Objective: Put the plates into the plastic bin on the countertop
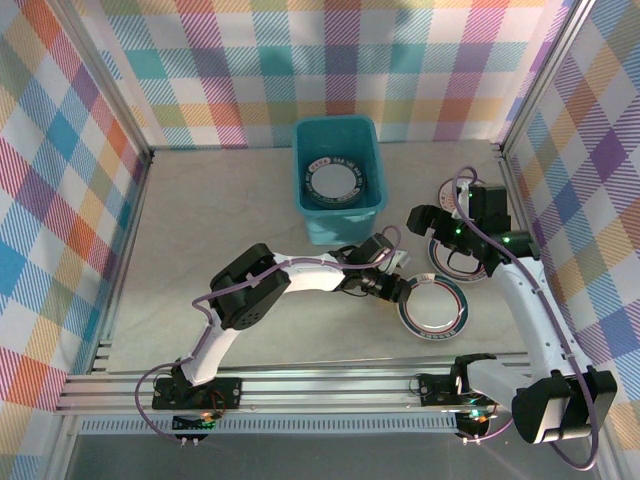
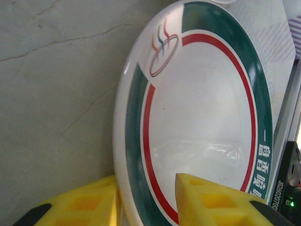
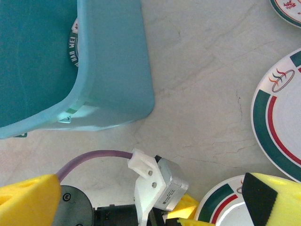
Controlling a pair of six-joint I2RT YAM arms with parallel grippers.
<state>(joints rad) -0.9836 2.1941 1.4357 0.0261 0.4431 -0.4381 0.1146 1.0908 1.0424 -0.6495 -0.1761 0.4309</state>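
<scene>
So, the left claw [image 2: 146, 181] has its blocky yellow fingers [image 2: 211, 202] closing across the rim of a glossy round white plate [image 2: 197, 117] with a dark green band and a thin red ring. It's around 4 o'clock on the marbled table [image 1: 220, 200]. The smooth teal bin [image 1: 340, 222], with rounded corners, sits at 12 o'clock with a dark-rimmed plate [image 1: 335, 180] inside. The right claw [image 3: 150, 190] gapes wide, gripping nothing. The other plates [image 1: 452, 265] at 3 o'clock are half hidden under the right arm [image 1: 520, 270], and their rim lettering is too small to read.

Teal bin [image 1: 330, 228] holds 1 dark-rimmed plate [image 1: 335, 182]; 3 plates [image 1: 432, 305] (green-and-red rims) lie on countertop [image 1: 220, 210] beside it.
</scene>
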